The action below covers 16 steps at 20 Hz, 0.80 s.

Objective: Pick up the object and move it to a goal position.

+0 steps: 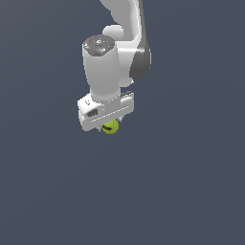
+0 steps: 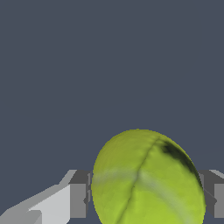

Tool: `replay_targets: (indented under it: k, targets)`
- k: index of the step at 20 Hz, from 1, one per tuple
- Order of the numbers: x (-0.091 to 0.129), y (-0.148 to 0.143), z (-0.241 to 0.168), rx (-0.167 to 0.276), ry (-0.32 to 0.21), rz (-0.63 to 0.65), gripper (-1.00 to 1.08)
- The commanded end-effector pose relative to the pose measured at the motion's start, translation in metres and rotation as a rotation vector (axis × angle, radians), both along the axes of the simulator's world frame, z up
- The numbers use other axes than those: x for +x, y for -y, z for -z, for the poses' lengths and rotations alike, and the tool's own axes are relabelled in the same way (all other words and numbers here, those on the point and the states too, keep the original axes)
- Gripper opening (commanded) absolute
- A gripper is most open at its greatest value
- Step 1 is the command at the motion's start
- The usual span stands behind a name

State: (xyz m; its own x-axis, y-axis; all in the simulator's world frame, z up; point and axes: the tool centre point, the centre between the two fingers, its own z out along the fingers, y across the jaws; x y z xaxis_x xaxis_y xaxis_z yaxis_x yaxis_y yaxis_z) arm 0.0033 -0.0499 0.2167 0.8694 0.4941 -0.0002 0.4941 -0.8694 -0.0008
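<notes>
The object is a small yellow-green ball (image 1: 110,127) with a dark mark and pale seam lines, peeking out just under the white hand of my arm in the exterior view. Up close in the wrist view the ball (image 2: 146,179) fills the space between my two grey fingers (image 2: 78,199), which press against both of its sides. My gripper (image 1: 111,125) is shut on the ball. Only the top of the ball is hidden behind the hand in the exterior view.
A plain dark blue-grey surface (image 1: 182,191) lies all around and beneath the arm. The white arm (image 1: 119,48) comes down from the top of the exterior view.
</notes>
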Motion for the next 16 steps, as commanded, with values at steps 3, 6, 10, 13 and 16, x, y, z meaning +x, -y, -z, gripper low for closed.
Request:
replay_targets:
  k: [3, 6, 10, 13, 16]
  targets:
    - [0.002, 0.014, -0.052, 0.0, 0.001, 0.0, -1.0]
    - [0.004, 0.022, -0.082, 0.0, 0.001, 0.0, -1.0]
    - [0.006, 0.031, -0.112, 0.0, 0.001, 0.0, -1.0]
    - [0.008, 0.035, -0.129, 0.0, 0.001, 0.0, -1.0]
    - [0.009, 0.039, -0.141, 0.0, 0.001, 0.0, -1.0]
